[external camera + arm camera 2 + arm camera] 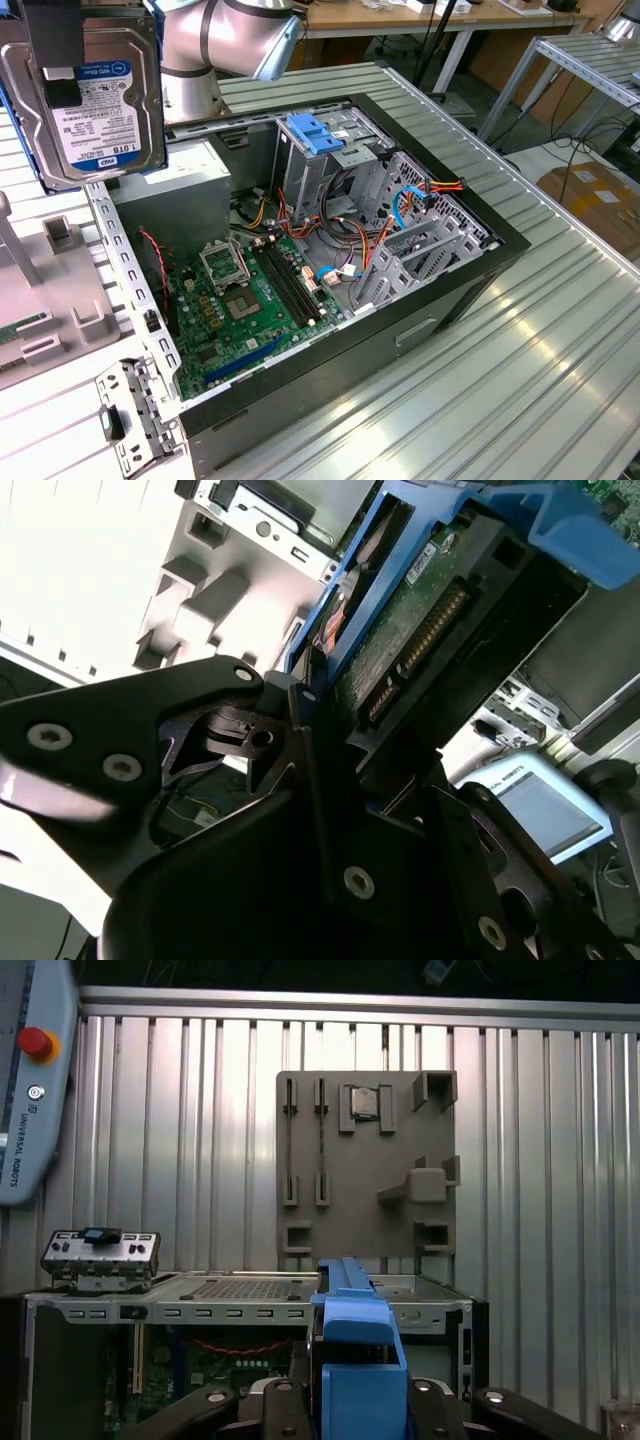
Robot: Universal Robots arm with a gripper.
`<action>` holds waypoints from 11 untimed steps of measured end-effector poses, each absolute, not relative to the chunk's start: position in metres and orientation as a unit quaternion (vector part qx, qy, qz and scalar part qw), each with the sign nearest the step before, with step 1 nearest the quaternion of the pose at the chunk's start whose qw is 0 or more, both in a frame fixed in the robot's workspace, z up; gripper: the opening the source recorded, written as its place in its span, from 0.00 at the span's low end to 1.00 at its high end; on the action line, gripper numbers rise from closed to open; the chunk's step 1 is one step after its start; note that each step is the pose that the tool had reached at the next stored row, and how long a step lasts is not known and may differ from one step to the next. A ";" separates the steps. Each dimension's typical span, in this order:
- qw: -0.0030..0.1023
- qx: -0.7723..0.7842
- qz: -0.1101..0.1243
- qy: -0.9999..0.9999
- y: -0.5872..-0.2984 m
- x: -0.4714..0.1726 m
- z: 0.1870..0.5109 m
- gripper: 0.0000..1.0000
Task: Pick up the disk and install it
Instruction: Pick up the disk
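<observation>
The black pincer (pixel 360 1410) is pinching the blue-railed grey metal disk (pixel 85 110) aloft beside the open black computer case (pixel 400 350). Inside the case, tangled coloured cables (pixel 350 205) are crowding the metal cage (pixel 300 175) under a light-blue plastic latch (pixel 315 133). The pincer is hiding the disk's upper edge.

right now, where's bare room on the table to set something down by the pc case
The ribbed table is bare beside the computer case on the exterior view's right. Crowded: the grey fixture tray on the left, with the gripper holding the disk on that side, and cables around the drive cage inside.
</observation>
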State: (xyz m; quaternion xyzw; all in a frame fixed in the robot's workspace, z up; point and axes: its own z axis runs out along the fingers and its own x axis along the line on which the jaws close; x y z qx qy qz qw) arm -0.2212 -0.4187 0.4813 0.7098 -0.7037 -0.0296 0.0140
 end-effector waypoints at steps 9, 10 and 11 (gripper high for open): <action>0.014 0.710 -0.030 -0.704 -0.426 -0.211 0.481 0.36; 0.014 0.710 -0.030 -0.704 -0.427 -0.210 0.481 0.36; 0.014 0.710 -0.030 -0.704 -0.428 -0.209 0.481 0.36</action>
